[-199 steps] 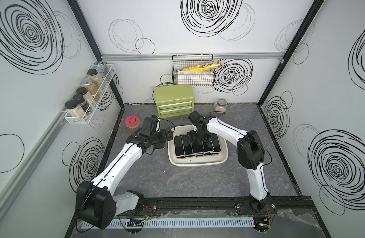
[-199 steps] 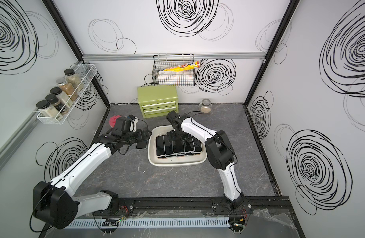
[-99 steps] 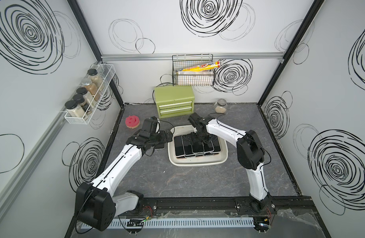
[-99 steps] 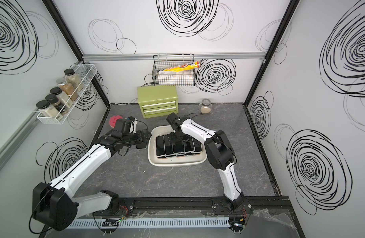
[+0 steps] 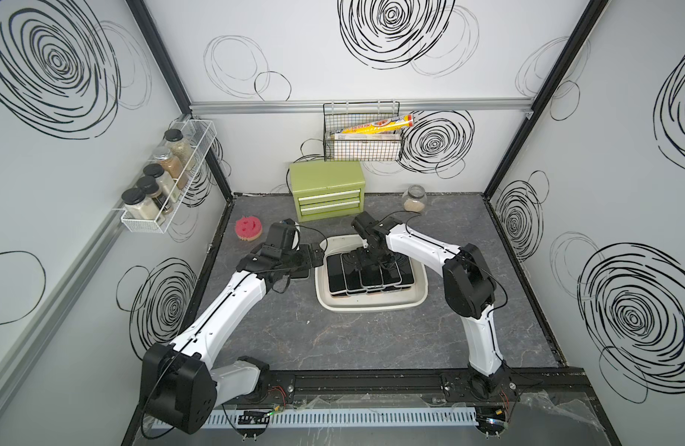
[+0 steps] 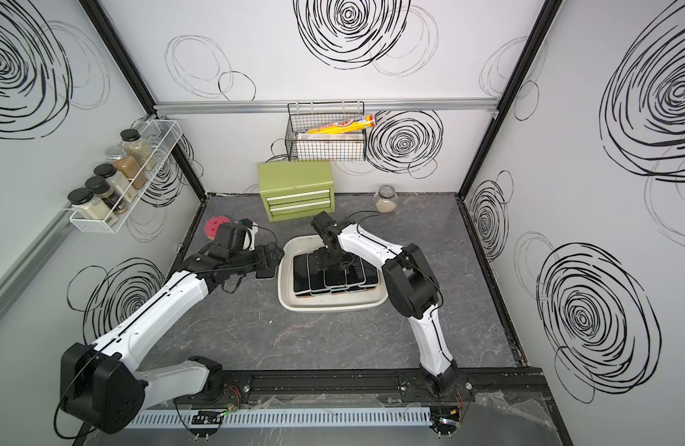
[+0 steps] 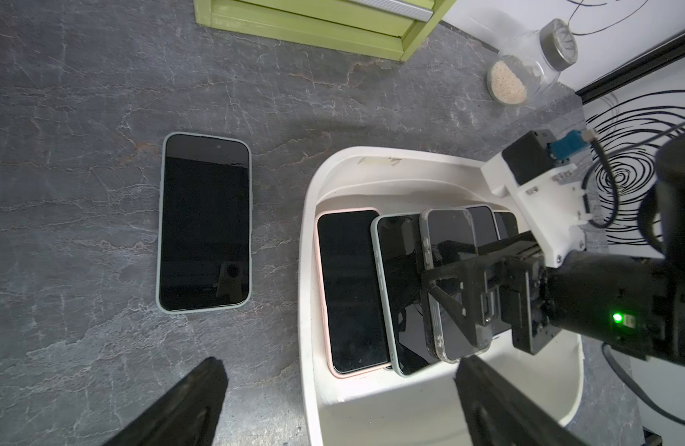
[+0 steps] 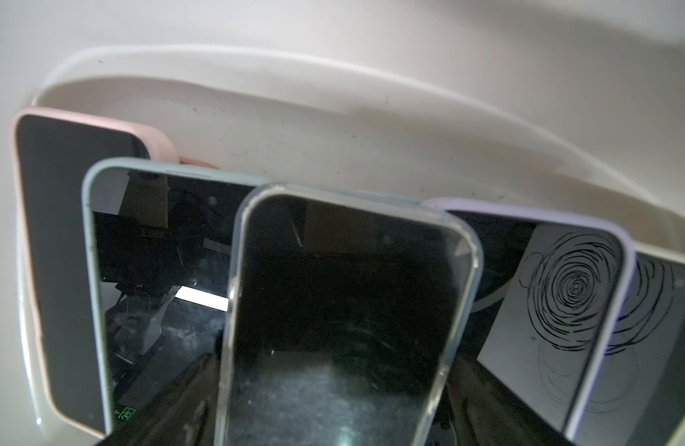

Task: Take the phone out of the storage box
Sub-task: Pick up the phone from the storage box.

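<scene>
The white storage box (image 5: 372,307) (image 6: 325,307) holds several dark-screened phones fanned over each other. A clear-cased phone (image 7: 449,231) (image 8: 341,289) lies on top. My right gripper (image 5: 372,265) (image 8: 333,386) is down in the box with a finger along each long edge of that phone. They do not press on it yet. My left gripper (image 7: 341,405) (image 5: 314,258) is open over the box's left rim (image 7: 306,270). Beside it a grey-green-cased phone (image 7: 203,222) lies flat on the table outside the box.
A green two-drawer chest (image 5: 327,189) and a glass jar (image 5: 414,197) stand at the back. A red sponge (image 5: 249,228) lies at the back left. A black wire basket (image 5: 362,143) and a spice rack (image 5: 167,173) hang on the walls.
My left gripper has edged a little toward the box's rim. My right gripper stays low over the fanned phones.
</scene>
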Robot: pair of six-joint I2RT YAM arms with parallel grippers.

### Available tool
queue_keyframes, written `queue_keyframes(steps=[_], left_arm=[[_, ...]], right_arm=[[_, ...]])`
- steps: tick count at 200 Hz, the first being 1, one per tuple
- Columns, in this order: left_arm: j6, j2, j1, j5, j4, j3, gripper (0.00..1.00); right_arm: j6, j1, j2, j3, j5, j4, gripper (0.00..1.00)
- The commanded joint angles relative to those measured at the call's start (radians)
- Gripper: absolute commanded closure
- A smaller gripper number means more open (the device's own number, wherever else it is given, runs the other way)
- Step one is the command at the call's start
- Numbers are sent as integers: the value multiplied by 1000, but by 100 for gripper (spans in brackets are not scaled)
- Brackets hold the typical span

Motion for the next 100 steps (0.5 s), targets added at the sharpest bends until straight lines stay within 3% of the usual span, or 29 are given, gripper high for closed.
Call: queue_keyframes(steps=[1,41,100], left_arm=[[2,-22,-5,7,24,-15,1],[-9,-46,-5,79,73,-34,1],[-21,-56,-7,127,121,-56,1]], right_arm=[[6,4,48,-69,-57,-17,13],[16,3,13,-58,-84,-10,33],[4,2,20,-10,-79,-46,30]])
